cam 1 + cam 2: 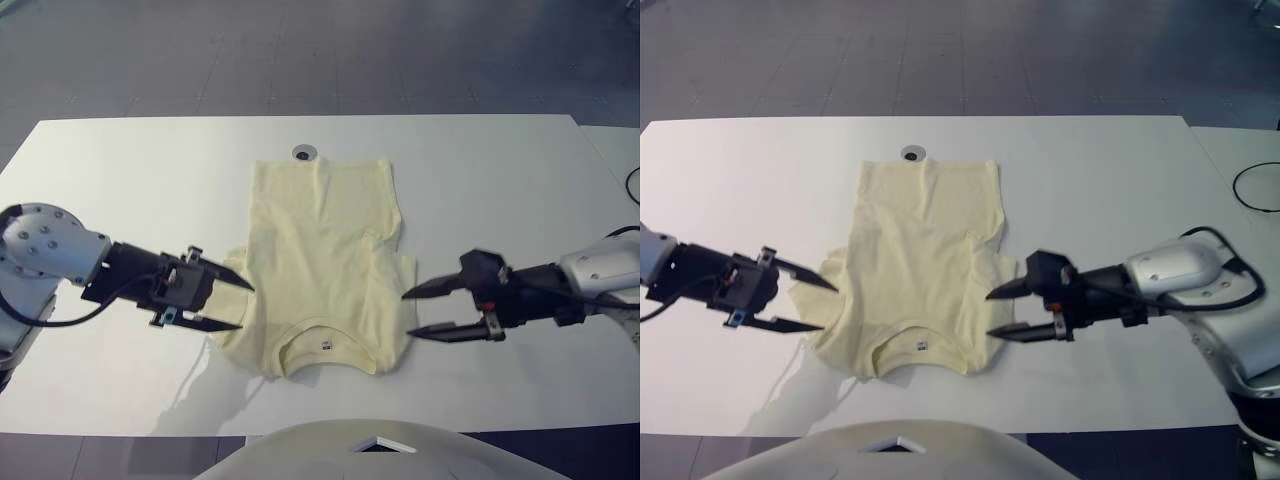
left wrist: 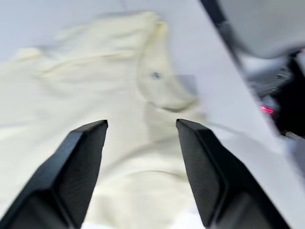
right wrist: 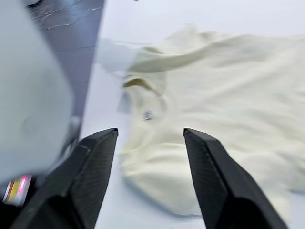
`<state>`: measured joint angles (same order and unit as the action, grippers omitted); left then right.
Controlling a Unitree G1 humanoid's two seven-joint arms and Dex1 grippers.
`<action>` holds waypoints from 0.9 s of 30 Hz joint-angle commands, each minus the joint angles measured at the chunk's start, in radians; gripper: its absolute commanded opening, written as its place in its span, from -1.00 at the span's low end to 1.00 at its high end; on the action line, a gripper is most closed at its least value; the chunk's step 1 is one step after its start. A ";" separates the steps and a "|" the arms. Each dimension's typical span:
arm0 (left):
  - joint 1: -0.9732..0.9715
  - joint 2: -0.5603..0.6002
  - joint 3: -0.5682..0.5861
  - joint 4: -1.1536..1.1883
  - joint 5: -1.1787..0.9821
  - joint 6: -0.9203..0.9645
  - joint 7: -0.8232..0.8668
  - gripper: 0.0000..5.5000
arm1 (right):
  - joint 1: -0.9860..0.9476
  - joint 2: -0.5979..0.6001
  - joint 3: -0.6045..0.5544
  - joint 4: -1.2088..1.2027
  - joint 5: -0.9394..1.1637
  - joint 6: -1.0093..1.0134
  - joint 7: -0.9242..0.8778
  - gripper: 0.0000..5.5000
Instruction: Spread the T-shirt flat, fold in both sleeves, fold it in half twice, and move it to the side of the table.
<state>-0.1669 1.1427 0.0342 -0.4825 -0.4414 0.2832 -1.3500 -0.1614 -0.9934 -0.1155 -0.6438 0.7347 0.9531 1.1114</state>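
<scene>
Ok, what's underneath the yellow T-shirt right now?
The T-shirt lies directly on the white table, which shows all around it. A round grey fitting sits just past its far hem. Whatever lies beneath the cloth itself is covered.

found t-shirt [image 1: 320,270] lying on table [image 1: 120,170], collar end toward the near edge, hem toward the far edge. located round insert [image 1: 304,152] in the tabletop just behind the t-shirt's hem, just left of its middle. logged left gripper [image 1: 246,306] just left of the t-shirt's collar end, right gripper [image 1: 406,314] just right of it, opposite. noted cable [image 1: 1255,185] well right of the t-shirt.
</scene>
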 commanded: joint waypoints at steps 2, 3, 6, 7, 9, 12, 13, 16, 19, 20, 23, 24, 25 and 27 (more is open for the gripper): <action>0.022 -0.160 -0.069 -0.052 0.102 0.155 0.304 0.28 | -0.123 0.253 -0.121 0.236 -0.011 0.314 -0.420 0.23; 0.057 -0.190 -0.076 -0.082 0.099 0.189 0.352 0.33 | -0.118 0.300 -0.140 0.264 -0.020 0.343 -0.479 0.28; 0.103 -0.259 -0.104 -0.133 0.109 0.258 0.461 0.51 | -0.086 0.407 -0.171 0.298 -0.021 0.406 -0.585 0.45; 0.100 -0.276 -0.105 -0.140 0.107 0.279 0.487 0.57 | -0.084 0.437 -0.177 0.309 -0.020 0.418 -0.608 0.51; 0.077 -0.303 -0.099 -0.132 0.106 0.318 0.530 0.69 | -0.081 0.487 -0.187 0.334 -0.026 0.424 -0.648 0.63; 0.011 -0.330 -0.070 -0.075 0.100 0.380 0.588 0.91 | -0.068 0.524 -0.176 0.367 -0.044 0.405 -0.679 0.83; -0.008 -0.331 -0.068 -0.057 0.105 0.390 0.598 0.95 | -0.059 0.529 -0.171 0.371 -0.045 0.402 -0.681 0.87; -0.036 -0.334 -0.063 -0.035 0.107 0.411 0.616 0.96 | -0.022 0.527 -0.135 0.388 -0.060 0.377 -0.671 0.96; -0.051 -0.338 -0.071 -0.033 0.106 0.422 0.623 0.96 | 0.016 0.540 -0.102 0.412 -0.068 0.350 -0.665 0.96; -0.055 -0.340 -0.072 -0.033 0.106 0.426 0.626 0.96 | 0.023 0.546 -0.093 0.420 -0.069 0.342 -0.664 0.96; -0.078 -0.348 -0.074 -0.025 0.108 0.438 0.634 0.96 | 0.041 0.566 -0.083 0.439 -0.075 0.313 -0.666 0.96; -0.085 -0.348 -0.075 -0.018 0.111 0.440 0.637 0.96 | 0.041 0.576 -0.082 0.450 -0.076 0.306 -0.669 0.96; -0.092 -0.349 -0.078 -0.012 0.114 0.442 0.638 0.96 | 0.041 0.587 -0.083 0.460 -0.076 0.300 -0.674 0.96; -0.100 -0.350 -0.084 -0.006 0.118 0.444 0.639 0.96 | 0.040 0.602 -0.086 0.470 -0.069 0.297 -0.678 0.88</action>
<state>-0.2488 0.7970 -0.0380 -0.5027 -0.3361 0.7146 -0.7173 -0.1485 -0.4166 -0.2168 -0.2127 0.6712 1.2235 0.4553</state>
